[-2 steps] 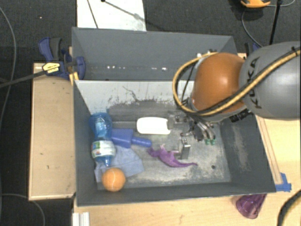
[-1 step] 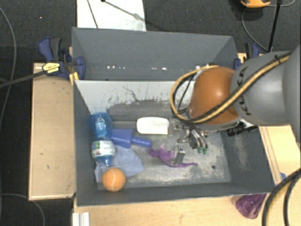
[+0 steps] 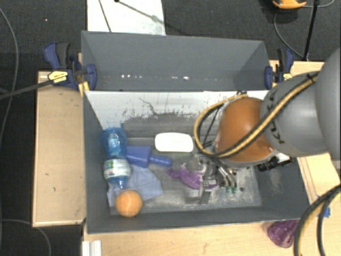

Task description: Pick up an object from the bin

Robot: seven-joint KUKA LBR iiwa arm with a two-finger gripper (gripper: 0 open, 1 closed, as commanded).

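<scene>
My gripper (image 3: 205,191) is low in the bin's front middle, under the orange wrist cover. A small purple thing (image 3: 185,175) with an irregular shape lies right at the gripper's left side, partly hidden by it; whether it is gripped I cannot make out. A white oval thing (image 3: 173,142) rests just behind it, toward the back wall. A blue scoop-like thing with a short handle (image 3: 144,157) lies to the left of the purple one.
Along the left wall lies a blue plastic bottle (image 3: 114,156) with a pale label. A light blue cloth (image 3: 145,183) and an orange ball (image 3: 128,203) sit in the front left corner. The arm and its cables cover the bin's right side.
</scene>
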